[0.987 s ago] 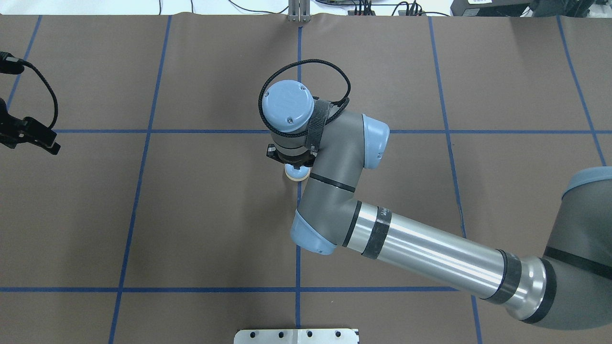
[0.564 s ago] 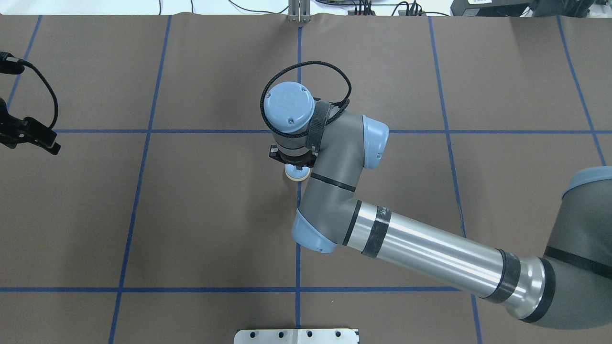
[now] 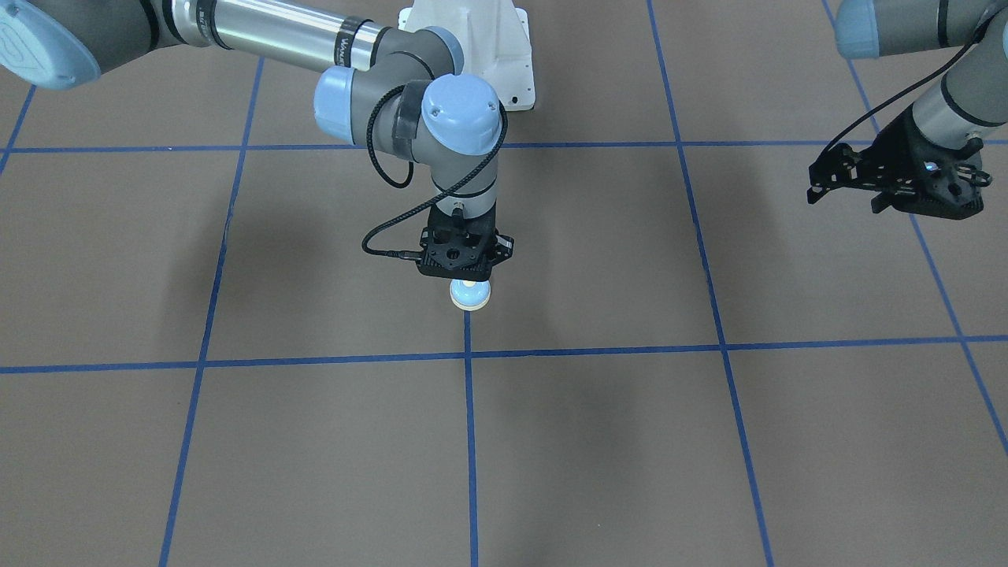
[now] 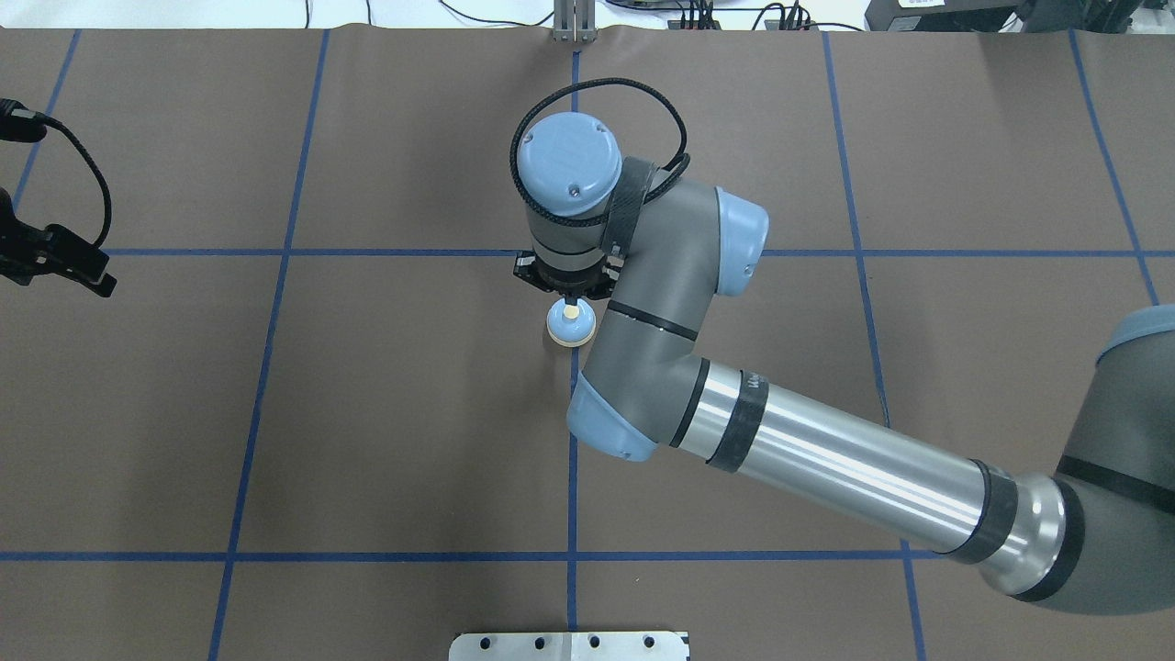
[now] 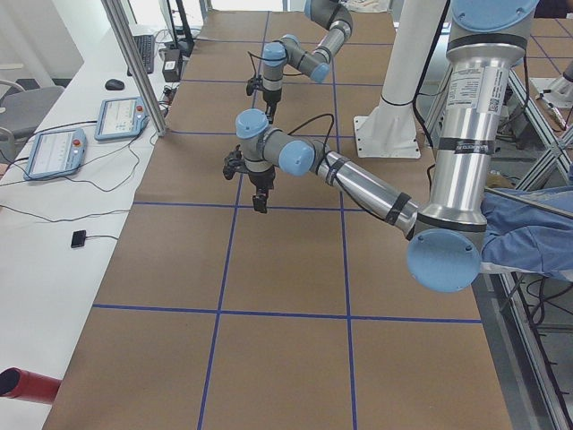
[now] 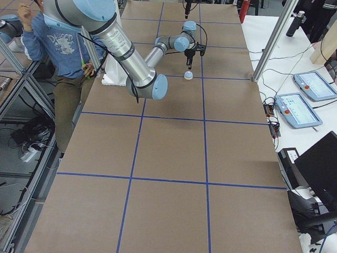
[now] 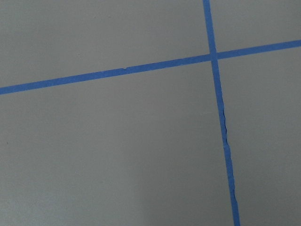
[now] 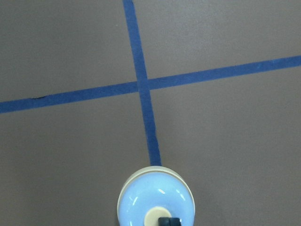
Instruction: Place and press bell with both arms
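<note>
The bell, a light-blue dome with a cream base and button, stands on the brown mat by a blue tape line. It also shows in the front view and the right wrist view. My right gripper points straight down just above the bell's button, shut and holding nothing. Its black tip shows at the button. My left gripper hangs far off at the table's left side, above the mat, and is wide open and empty.
The mat carries a grid of blue tape lines. A metal post base stands at the far edge and the robot's white mount plate at the near edge. An operator stands beside the table.
My right wrist has lifted slightly, and the bell's cream button now shows in the top view. The bell has stayed in place. The left gripper has barely moved.
</note>
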You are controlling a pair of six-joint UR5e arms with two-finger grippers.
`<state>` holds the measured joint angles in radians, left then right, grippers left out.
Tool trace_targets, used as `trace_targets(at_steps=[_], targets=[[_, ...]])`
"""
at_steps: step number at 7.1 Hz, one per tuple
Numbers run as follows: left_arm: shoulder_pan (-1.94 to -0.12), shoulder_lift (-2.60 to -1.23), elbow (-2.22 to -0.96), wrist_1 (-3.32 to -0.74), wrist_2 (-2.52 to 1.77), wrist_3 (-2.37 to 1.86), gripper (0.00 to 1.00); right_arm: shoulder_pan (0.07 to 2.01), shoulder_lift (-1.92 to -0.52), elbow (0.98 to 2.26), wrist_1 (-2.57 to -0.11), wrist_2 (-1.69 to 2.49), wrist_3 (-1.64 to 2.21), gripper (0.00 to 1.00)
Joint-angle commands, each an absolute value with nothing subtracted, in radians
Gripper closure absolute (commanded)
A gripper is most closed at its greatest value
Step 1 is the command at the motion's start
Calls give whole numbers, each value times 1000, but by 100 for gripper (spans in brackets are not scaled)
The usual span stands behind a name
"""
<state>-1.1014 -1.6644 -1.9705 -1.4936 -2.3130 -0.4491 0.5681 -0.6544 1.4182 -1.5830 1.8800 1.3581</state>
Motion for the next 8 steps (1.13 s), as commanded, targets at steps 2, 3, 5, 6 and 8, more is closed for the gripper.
trace_targets(at_steps=[2, 3, 5, 6, 8], targets=[[-1112, -1663, -1974, -1494, -2312, -433, 1, 694, -968, 1826, -1638, 1980, 1221, 100], [-1129, -1660, -1973, -1493, -2312, -395, 1, 774, -1088, 1907, -1641, 2046, 1136, 83], [-1237, -1574, -1973, -1493, -2318, -176, 1, 947, -1306, 2020, -1635, 2179, 921, 0], [-1305, -1530, -1970, -1493, -2316, -44, 1, 1060, -1418, 2042, -1631, 2224, 746, 0], [-1437, -1481, -1953, -1476, -2319, 124, 1, 1303, -1613, 2025, -1634, 2331, 330, 0]])
